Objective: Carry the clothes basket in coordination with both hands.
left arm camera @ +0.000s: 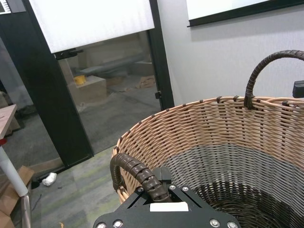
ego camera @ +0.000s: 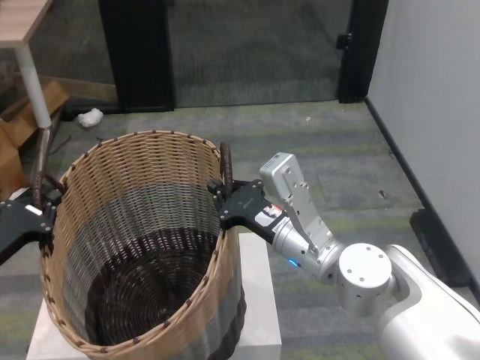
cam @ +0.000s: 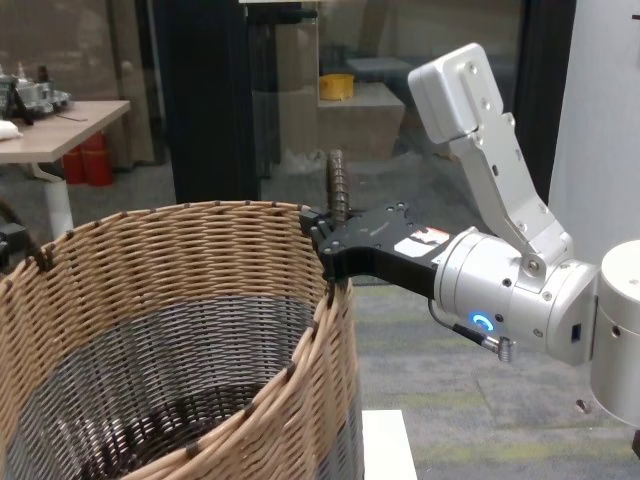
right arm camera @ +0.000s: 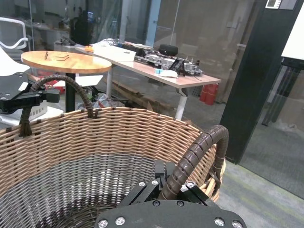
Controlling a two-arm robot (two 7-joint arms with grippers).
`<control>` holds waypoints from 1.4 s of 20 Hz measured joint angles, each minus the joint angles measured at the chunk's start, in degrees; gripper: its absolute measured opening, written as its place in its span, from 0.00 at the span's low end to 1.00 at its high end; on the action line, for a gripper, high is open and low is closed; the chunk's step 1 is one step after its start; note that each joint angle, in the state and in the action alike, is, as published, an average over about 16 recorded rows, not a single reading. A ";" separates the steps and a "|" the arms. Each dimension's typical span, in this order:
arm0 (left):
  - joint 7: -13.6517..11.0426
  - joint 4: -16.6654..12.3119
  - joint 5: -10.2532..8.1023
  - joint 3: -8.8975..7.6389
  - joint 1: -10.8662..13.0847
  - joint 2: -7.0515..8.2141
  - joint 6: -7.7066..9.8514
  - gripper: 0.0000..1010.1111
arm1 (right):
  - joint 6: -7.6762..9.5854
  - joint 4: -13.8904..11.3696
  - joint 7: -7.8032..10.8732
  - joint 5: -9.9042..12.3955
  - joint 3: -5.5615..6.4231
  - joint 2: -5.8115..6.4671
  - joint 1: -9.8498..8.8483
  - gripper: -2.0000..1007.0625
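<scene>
The clothes basket is large, woven, tan above and grey below, and empty inside. It is over a white block. My right gripper is shut on the dark brown loop handle on the basket's right rim; the right wrist view shows the fingers closed around that handle. My left gripper is shut on the left rim handle, which the left wrist view shows running into the jaws. The chest view shows the right gripper at the rim.
A white block stands under the basket. A table leg and cardboard are at the far left. Black door posts stand ahead, and a white wall is to the right. A crumpled white scrap lies on the carpet.
</scene>
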 joint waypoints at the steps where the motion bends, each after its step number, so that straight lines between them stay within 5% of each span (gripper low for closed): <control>1: 0.00 -0.02 -0.01 0.00 0.01 0.00 0.02 0.01 | 0.01 -0.01 0.00 0.00 0.00 0.00 0.00 0.03; 13: 0.00 -0.17 -0.09 -0.05 0.07 0.05 0.14 0.29 | 0.08 -0.07 0.00 -0.06 -0.06 0.05 0.00 0.21; 21: -0.05 -0.47 -0.23 -0.10 0.18 0.12 0.42 0.62 | 0.09 -0.09 0.00 -0.08 -0.07 0.06 0.00 0.50; 28: -0.02 -2.83 -2.66 -1.12 1.27 0.04 3.00 0.85 | 0.54 -0.86 -0.06 -0.18 -0.04 0.38 -0.12 0.76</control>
